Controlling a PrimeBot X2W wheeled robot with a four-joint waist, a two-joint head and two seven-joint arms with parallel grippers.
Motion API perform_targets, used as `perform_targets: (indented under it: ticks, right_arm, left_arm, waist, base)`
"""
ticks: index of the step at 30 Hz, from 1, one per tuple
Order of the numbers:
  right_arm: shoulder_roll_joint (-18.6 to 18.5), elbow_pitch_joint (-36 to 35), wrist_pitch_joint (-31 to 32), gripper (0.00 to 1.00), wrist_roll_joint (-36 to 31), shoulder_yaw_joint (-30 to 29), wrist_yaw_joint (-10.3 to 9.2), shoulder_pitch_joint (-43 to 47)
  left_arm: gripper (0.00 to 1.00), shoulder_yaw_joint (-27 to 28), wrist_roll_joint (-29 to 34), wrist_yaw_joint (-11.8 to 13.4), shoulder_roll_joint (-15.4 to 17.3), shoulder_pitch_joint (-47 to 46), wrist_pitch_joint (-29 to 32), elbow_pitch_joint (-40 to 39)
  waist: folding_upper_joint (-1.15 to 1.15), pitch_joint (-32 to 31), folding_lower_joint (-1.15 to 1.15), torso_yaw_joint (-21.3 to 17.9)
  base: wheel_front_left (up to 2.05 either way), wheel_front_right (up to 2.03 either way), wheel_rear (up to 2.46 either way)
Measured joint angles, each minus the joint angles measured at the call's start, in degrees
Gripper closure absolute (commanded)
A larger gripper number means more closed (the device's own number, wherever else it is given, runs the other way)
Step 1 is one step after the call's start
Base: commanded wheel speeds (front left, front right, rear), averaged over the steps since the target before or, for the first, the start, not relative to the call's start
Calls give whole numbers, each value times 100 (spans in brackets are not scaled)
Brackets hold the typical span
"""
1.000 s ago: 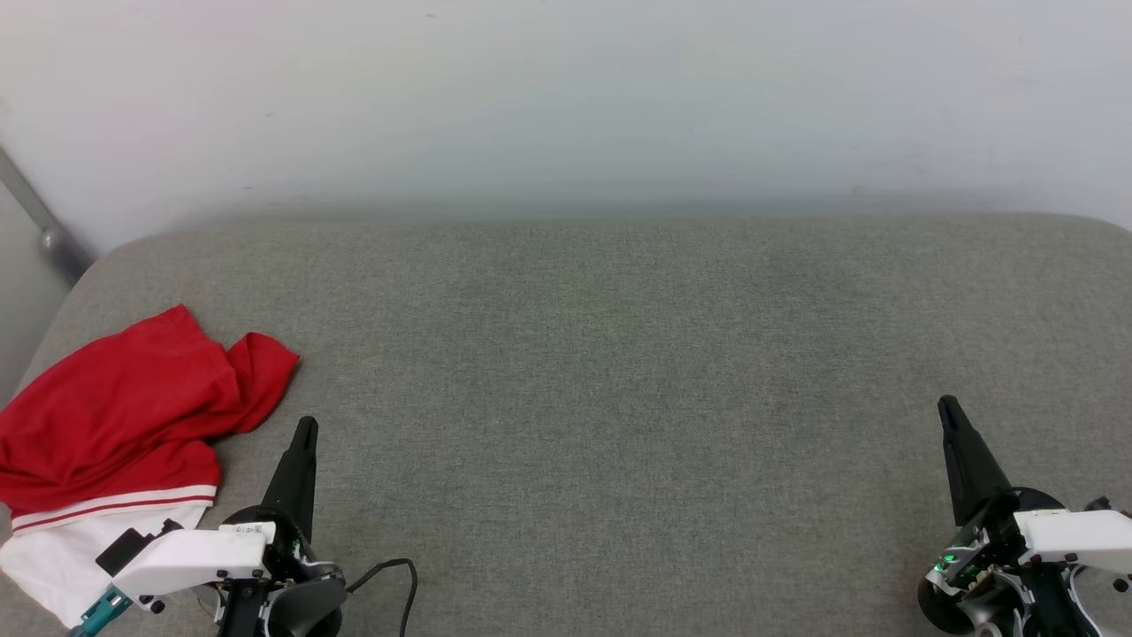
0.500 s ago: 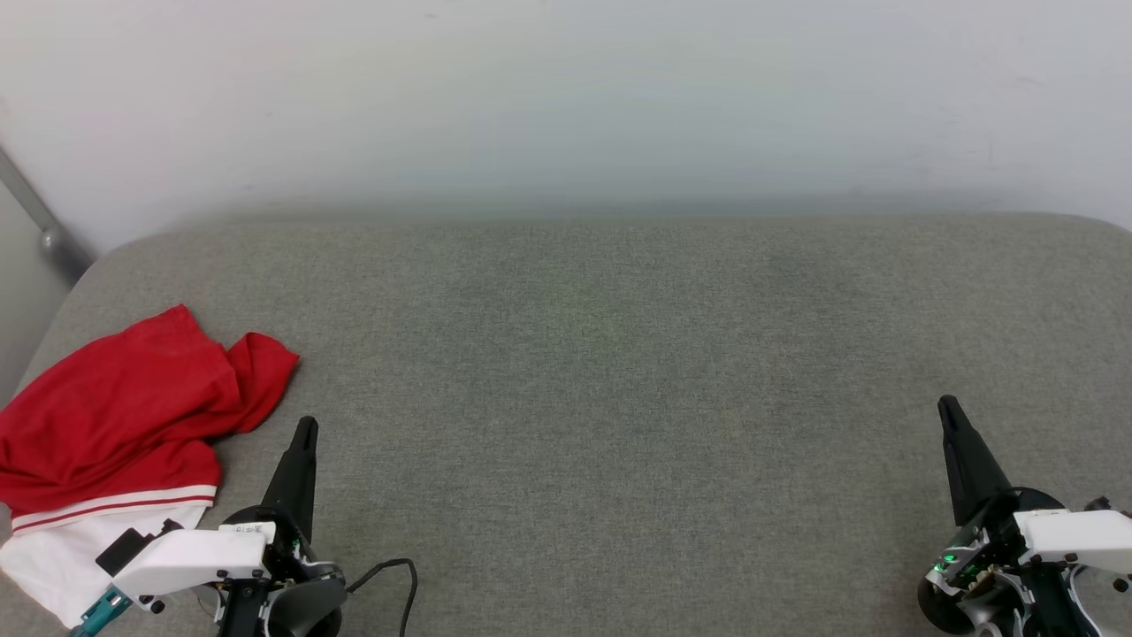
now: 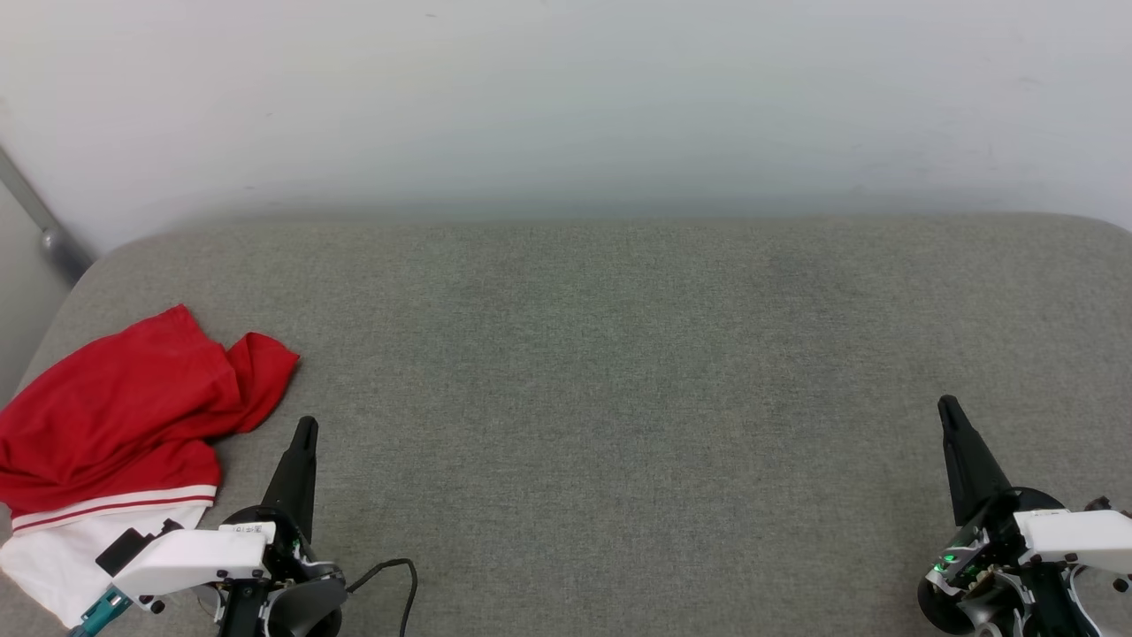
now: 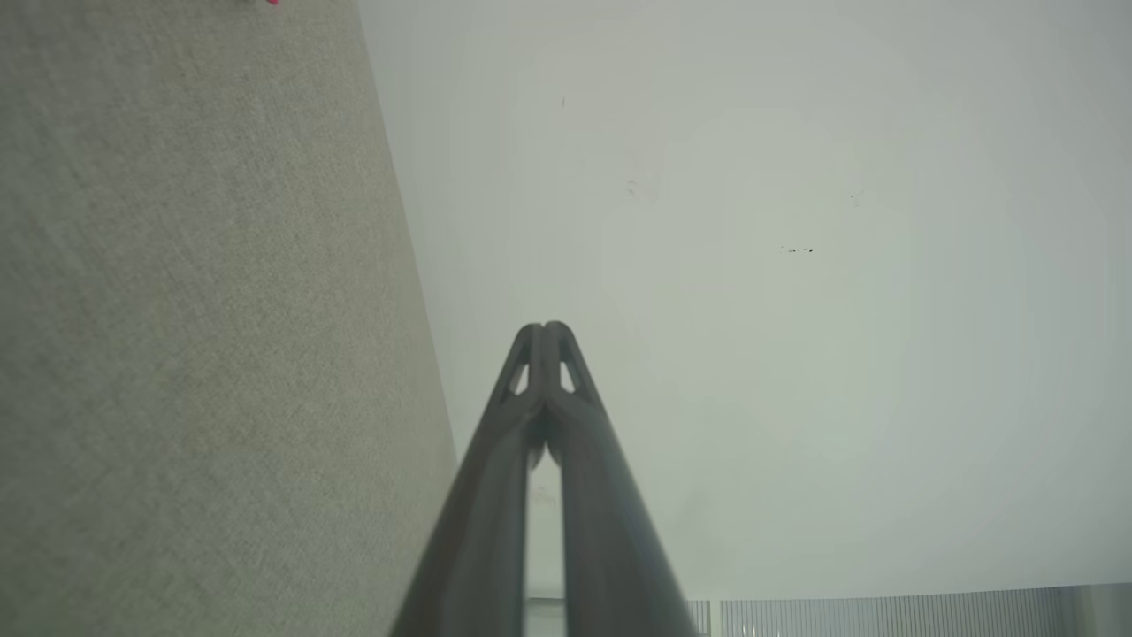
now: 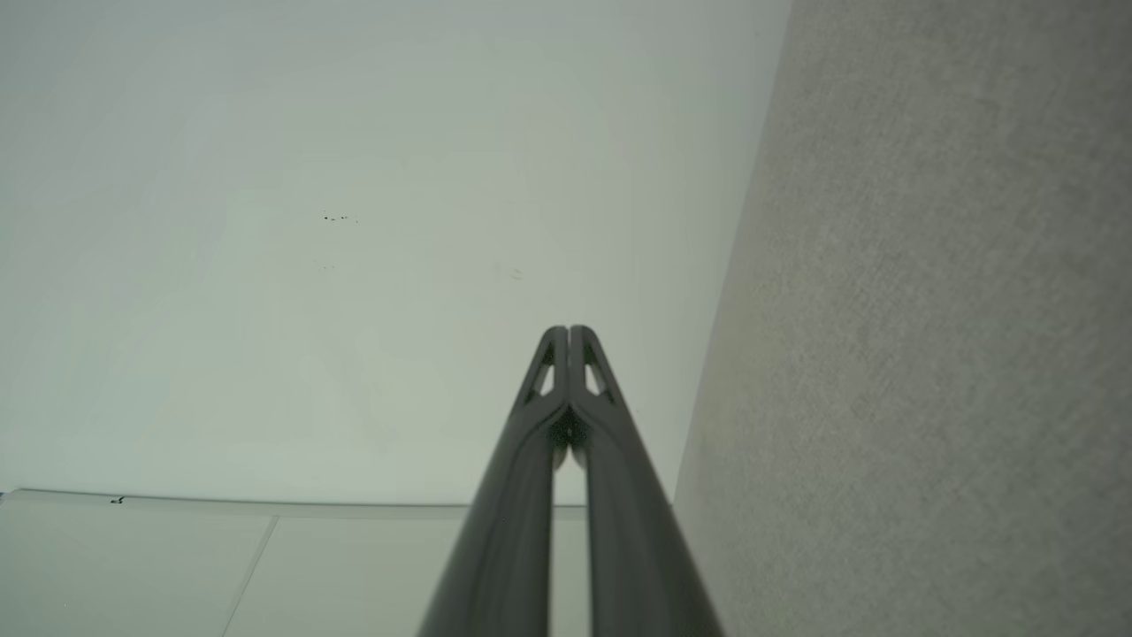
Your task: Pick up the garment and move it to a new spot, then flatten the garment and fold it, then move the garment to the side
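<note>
Garment: the red jersey-style T-shirt with a white short sleeve (image 3: 115, 416) lies crumpled in a heap at the left edge of the padded top; the red body is bunched and creased on the side toward the wall; the white sleeve, edged with a red-and-white striped band, spreads out on the side nearest the robot; nothing grips it.

Surface: a broad grey woven-fabric pad with rounded far corners (image 3: 619, 372); the shirt rests on its left end.

Left gripper: the two long dark fingers of the left gripper (image 3: 305, 428) are pressed together tip to tip with nothing between them; it hangs just beside the shirt's right side, apart from the cloth, pointing toward the wall; the left wrist view confirms the tips (image 4: 546, 329) meet.

Right gripper: the right gripper (image 3: 948, 405) is likewise clenched and empty, fingers meeting at the tip; it sits over the right end of the pad, well apart from the shirt; the right wrist view shows the same closed tips (image 5: 567, 333).

Cable: a thin black cable (image 3: 393, 571) loops on the pad just right of the left wrist.

Wall: a plain pale wall (image 3: 566, 106) rises behind the pad; a grey metal bar (image 3: 35, 221) slants down it at the far left.
</note>
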Motion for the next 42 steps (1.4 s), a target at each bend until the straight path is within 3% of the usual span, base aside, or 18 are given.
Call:
perform_targets:
  ticks: [12,13,32,42]
  right_arm:
    - [0,0,0,100,0,0,0,0]
    - [0,4,0,0,0,0,0,1]
    - [-19,-167,-408,0,-209,248,-9,250]
    - [-154,-309,-658,0,-840,420,-9,255]
  left_arm:
    - [100,0,0,0,0,0,0,0]
    - [0,0,0,1,0,1,0,5]
    - [0,-453,146,10,-24,195,-425,-90]
    - [0,-549,602,10,-23,194,-670,-410]
  waist:
    - [0,0,0,0]
    - [0,0,0,0]
    - [0,12,1,41]
    - [0,22,1,83]
  base:
    - [0,0,0]
    - [0,0,0]
    - [0,0,0]
    - [0,0,0]
